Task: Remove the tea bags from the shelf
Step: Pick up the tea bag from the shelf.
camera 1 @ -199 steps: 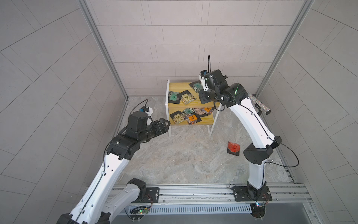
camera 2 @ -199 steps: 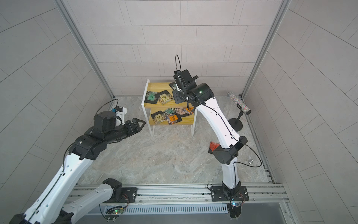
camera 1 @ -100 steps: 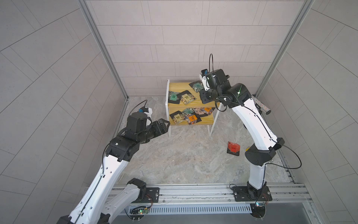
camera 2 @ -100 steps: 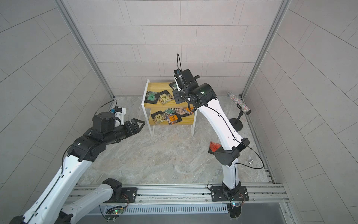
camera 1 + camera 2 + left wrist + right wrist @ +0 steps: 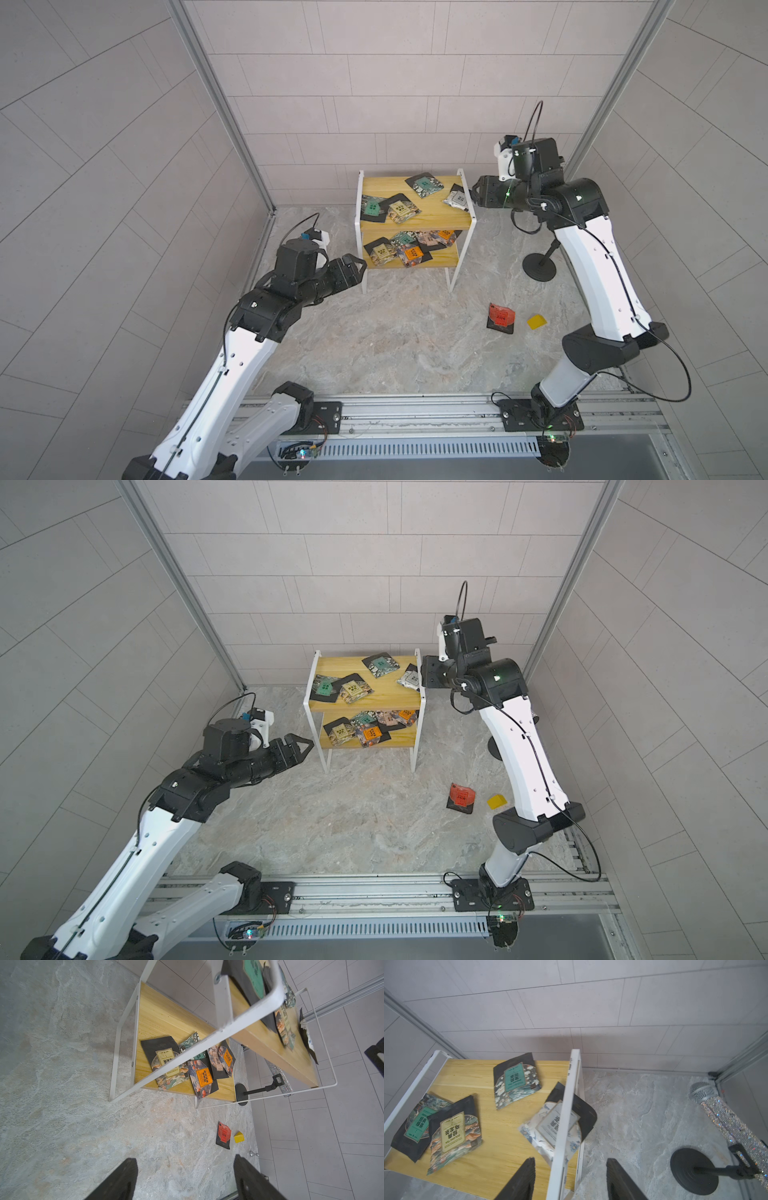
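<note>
Checking state: counter [image 5: 395,340] has shelf [image 5: 434,210] at back edge, centred. Off shelf's left side hovers left arm [image 5: 232,374], left jaws apart, empty. At shelf's right side sits right arm [image 5: 598,270], right jaws apart, holding nothing; frame rail [image 5: 564,1115] shows between them in wrist view. Near right edge: mic stand [image 5: 539,268]. Four tea bags [image 5: 401,209] on top board, white one [image 5: 458,198] overhanging its right edge next to right jaws. Lower board holds a pile [image 5: 409,251]. On counter lies red one [image 5: 500,318], just beside yellow piece [image 5: 537,321].
</note>
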